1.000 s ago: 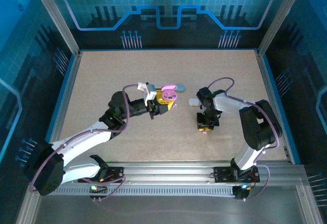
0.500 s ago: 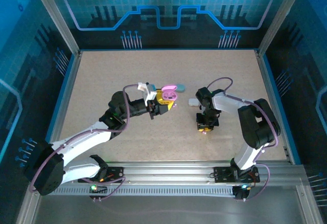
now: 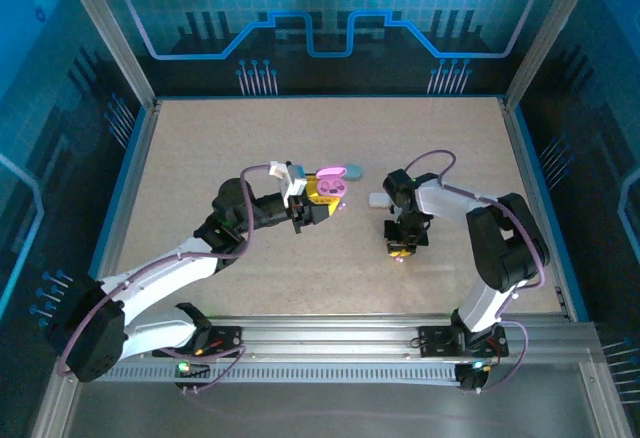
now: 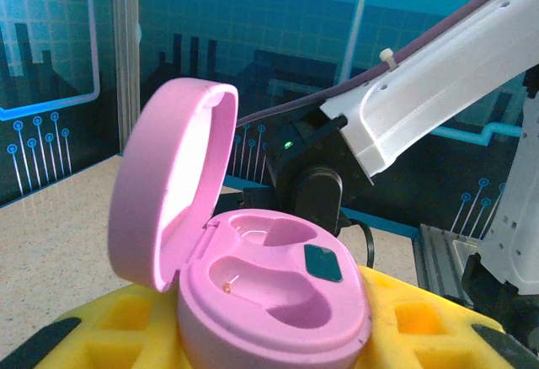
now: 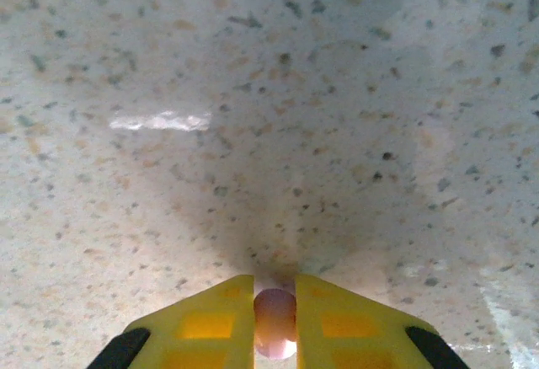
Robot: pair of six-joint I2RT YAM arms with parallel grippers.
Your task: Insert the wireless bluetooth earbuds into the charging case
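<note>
The charging case [image 4: 278, 297] is pink, with its lid [image 4: 173, 184] standing open and both inner wells bare. It sits between the yellow pads [image 4: 413, 323] of my left gripper [image 4: 269, 339], which is shut on it. From above, that case [image 3: 331, 185] is held by the left gripper [image 3: 318, 201] at table centre. My right gripper [image 3: 400, 250] points straight down at the tabletop, to the right of the case. Its jaws are shut on a small pinkish-purple earbud [image 5: 275, 323], just above the speckled surface.
A light blue case [image 3: 352, 172] lies just behind the pink one. A whitish case [image 3: 377, 199] rests beside the right arm's wrist. The right arm [image 4: 438, 74] crosses the background of the left wrist view. Blue rails [image 3: 128, 183] edge the table.
The right gripper's jaws have closed on the earbud. The left gripper and the case have stayed still.
</note>
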